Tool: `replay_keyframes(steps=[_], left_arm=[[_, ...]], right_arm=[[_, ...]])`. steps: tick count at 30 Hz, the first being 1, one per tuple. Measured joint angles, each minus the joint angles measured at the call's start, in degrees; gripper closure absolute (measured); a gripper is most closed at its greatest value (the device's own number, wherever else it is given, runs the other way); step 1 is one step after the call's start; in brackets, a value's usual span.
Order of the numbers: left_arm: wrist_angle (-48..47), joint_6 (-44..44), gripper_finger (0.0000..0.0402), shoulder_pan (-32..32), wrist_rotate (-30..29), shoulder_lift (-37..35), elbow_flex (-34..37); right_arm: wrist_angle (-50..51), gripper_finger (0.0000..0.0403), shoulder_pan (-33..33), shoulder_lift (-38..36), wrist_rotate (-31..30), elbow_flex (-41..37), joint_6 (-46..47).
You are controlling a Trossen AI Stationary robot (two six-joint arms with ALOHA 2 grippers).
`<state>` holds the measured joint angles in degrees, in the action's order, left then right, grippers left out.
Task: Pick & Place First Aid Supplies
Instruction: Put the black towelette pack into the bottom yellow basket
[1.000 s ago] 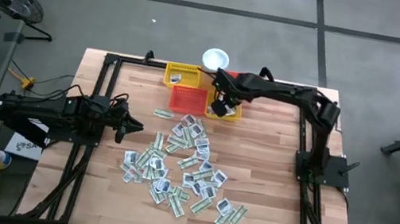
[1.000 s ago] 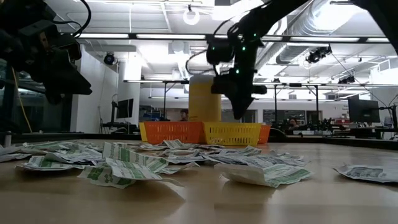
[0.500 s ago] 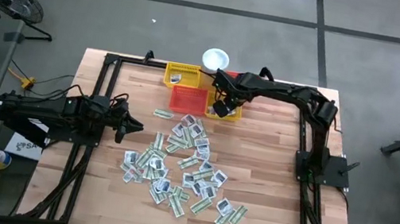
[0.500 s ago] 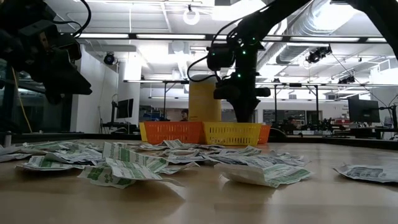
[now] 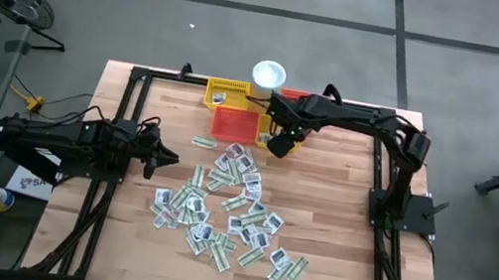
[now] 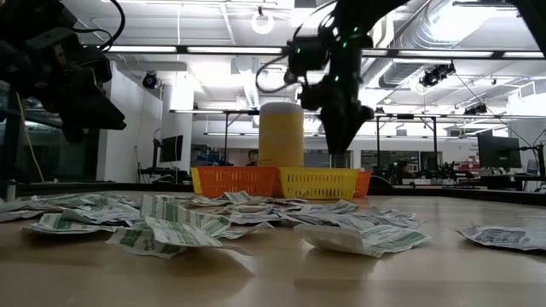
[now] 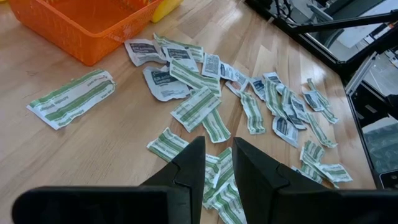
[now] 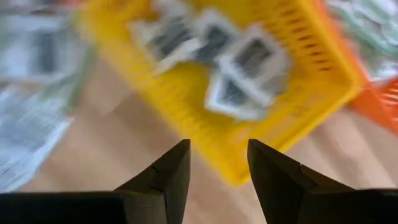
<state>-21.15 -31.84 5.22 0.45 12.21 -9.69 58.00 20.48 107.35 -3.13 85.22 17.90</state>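
Dozens of first aid supplies (image 5: 229, 207) litter our wooden tabletop (image 5: 328, 213); several lie in a yellow basket (image 8: 249, 81). Above it we see the right pincer (image 5: 277, 145) parted, empty. The left pincer (image 5: 169, 159), slightly apart, waits beside the pile.

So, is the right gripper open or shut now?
Open: the right gripper shows a clear gap between its fingers, nothing in it, above the yellow basket.
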Motion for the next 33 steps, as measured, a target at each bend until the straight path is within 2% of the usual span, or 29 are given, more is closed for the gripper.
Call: replay_keyframes(steps=[5,13,18,24,33], left_arm=[[-0.01,-0.01,0.0321,0.00,0.00,0.02,0.00],[-0.04,0.00,0.0321,0.00,0.00,0.02,0.00],[-0.02,-0.02,0.0321,0.02,0.00,0.00,0.00],[-0.04,-0.01,0.0321,0.02,0.00,0.00,-0.01],[-0.02,-0.01,0.0321,0.02,0.00,0.00,-0.01]], right_arm=[[-1.46,0.0253,-3.63,-5.32,5.23,-6.34,-1.45],[-8.43,0.0255,-13.39,-15.00,5.06,-20.05,-0.01],[-14.45,0.0256,-20.79,-18.08,4.98,-26.64,4.13],[-19.29,0.0258,-28.03,-18.21,5.10,-29.64,10.20],[-24.95,0.0258,-33.38,-16.49,4.25,-29.70,20.50]])
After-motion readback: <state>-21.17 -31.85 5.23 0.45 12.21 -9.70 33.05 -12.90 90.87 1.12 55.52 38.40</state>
